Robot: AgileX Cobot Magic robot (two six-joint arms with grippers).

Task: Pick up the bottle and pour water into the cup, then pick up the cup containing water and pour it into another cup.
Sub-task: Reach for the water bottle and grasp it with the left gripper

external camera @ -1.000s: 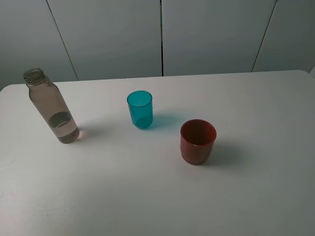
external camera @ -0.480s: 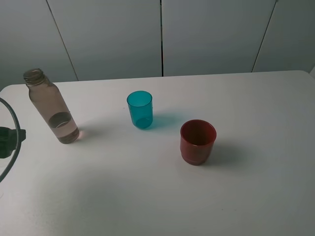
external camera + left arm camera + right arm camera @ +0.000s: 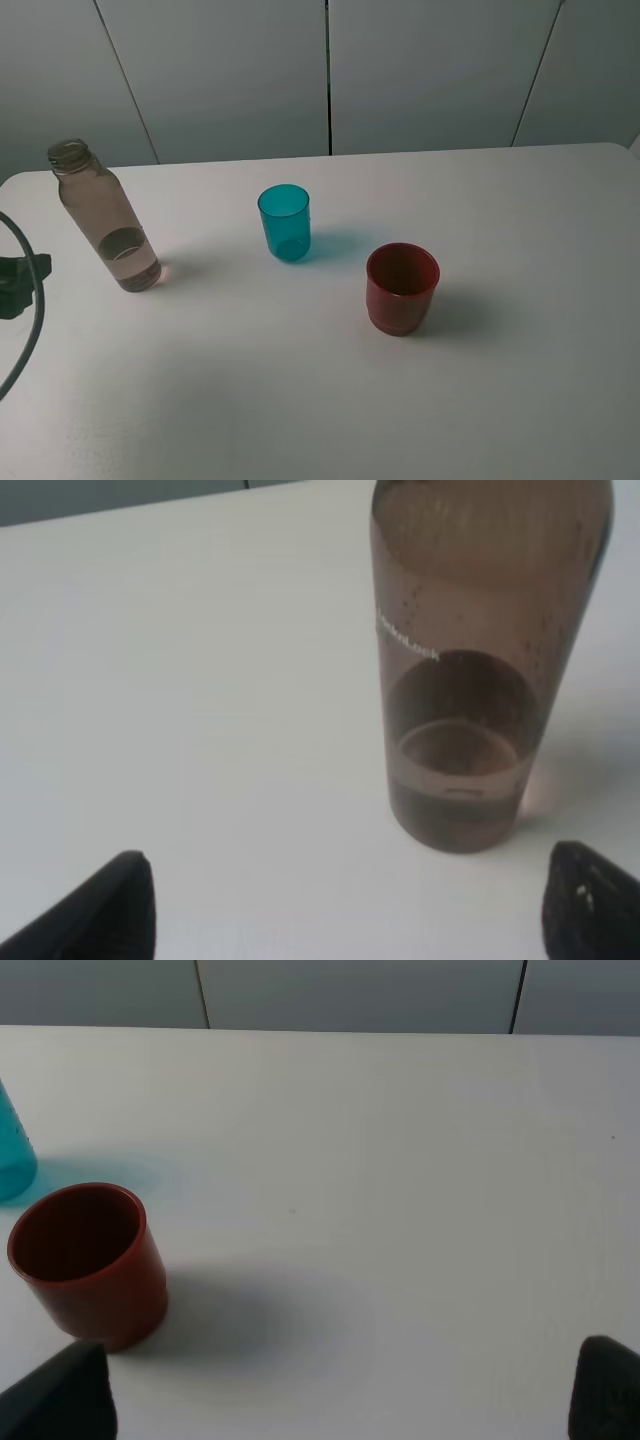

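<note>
The bottle [image 3: 105, 225] stands upright at the table's left with a little water in it, and no cap. In the left wrist view it [image 3: 465, 680] rises just ahead of my open left gripper [image 3: 350, 920], whose dark fingertips [image 3: 115, 905] show far apart, not touching it. A dark part of the left arm [image 3: 22, 275] shows at the left edge, beside the bottle. The teal cup [image 3: 285, 222] stands at mid-table; the red cup [image 3: 401, 288] stands to its right and nearer. My right gripper [image 3: 335, 1405] is open and empty, with the red cup [image 3: 90, 1265] ahead to one side and the teal cup's edge [image 3: 12, 1155] beyond it.
The white table [image 3: 300, 400] has a rounded far-left corner and ends at a grey panelled wall [image 3: 420, 70]. A dark cable loop [image 3: 35, 320] of the left arm hangs over the table's left edge.
The left arm and its cable have come into the exterior view at the left edge and moved a little toward the bottle. The bottle and both cups have not moved.
</note>
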